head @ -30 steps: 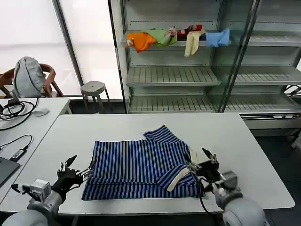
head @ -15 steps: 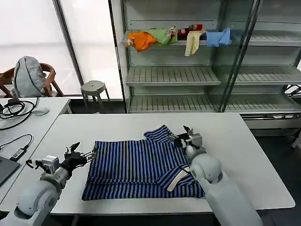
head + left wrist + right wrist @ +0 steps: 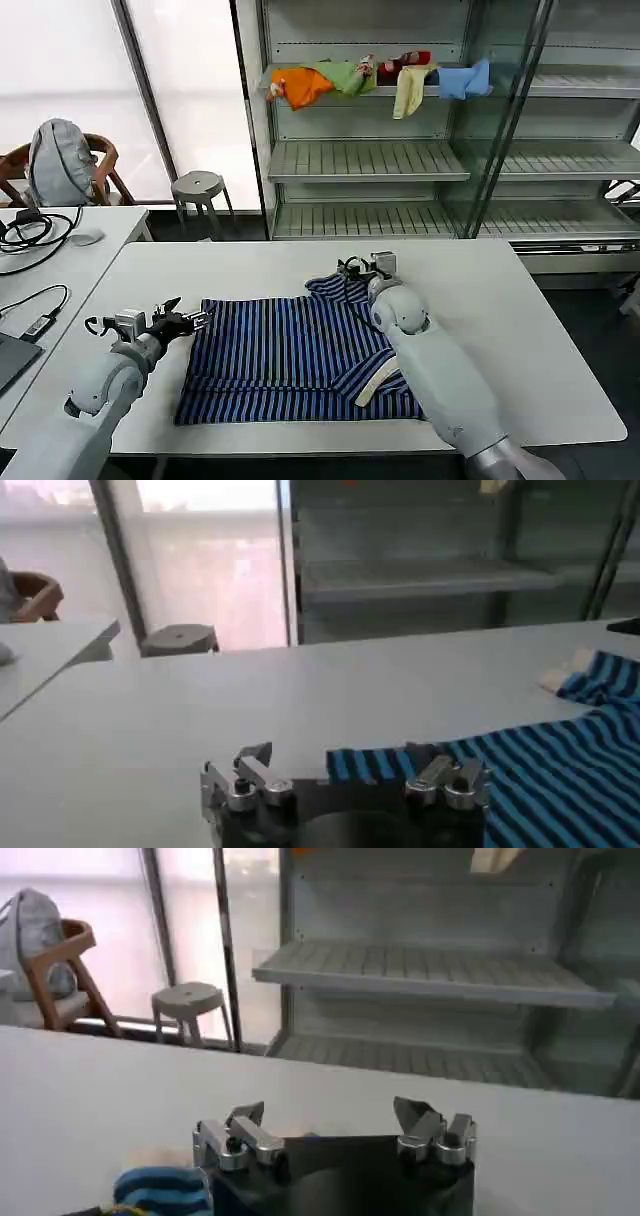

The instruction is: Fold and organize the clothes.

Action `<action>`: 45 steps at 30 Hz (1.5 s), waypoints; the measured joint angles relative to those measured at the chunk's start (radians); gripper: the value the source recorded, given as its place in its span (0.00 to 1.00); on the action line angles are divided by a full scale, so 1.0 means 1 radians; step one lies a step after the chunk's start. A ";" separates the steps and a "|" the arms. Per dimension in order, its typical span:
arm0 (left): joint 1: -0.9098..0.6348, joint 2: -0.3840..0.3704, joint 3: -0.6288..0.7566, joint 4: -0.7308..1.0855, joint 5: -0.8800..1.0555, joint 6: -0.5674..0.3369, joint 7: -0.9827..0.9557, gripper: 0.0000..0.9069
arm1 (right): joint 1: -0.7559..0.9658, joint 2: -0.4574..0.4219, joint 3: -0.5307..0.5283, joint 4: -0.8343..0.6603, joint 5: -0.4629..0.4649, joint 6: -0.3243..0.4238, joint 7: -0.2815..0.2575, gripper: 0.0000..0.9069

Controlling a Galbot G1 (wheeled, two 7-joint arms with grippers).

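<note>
Soft fabric like this slides, so get both grabs low before you lift. Your right gripper (image 3: 356,268) sits with its fingers spread apart, holding nothing, over the shirt (image 3: 300,355) at its 12 o'clock edge, just by the loose sleeve. Your left gripper (image 3: 190,321) is spread too, hovering at the shirt's 10 o'clock corner, the striped edge right under it. The shirt lies flat mid-table (image 3: 520,320), one sleeve already folded in at 4 o'clock. I'd pinch both far corners together and pull toward 6 o'clock evenly, or it'll skew.
</note>
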 measured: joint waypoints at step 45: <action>-0.052 -0.035 0.037 0.103 0.004 -0.068 0.060 0.02 | 0.027 0.030 -0.018 -0.098 0.013 0.019 -0.042 0.00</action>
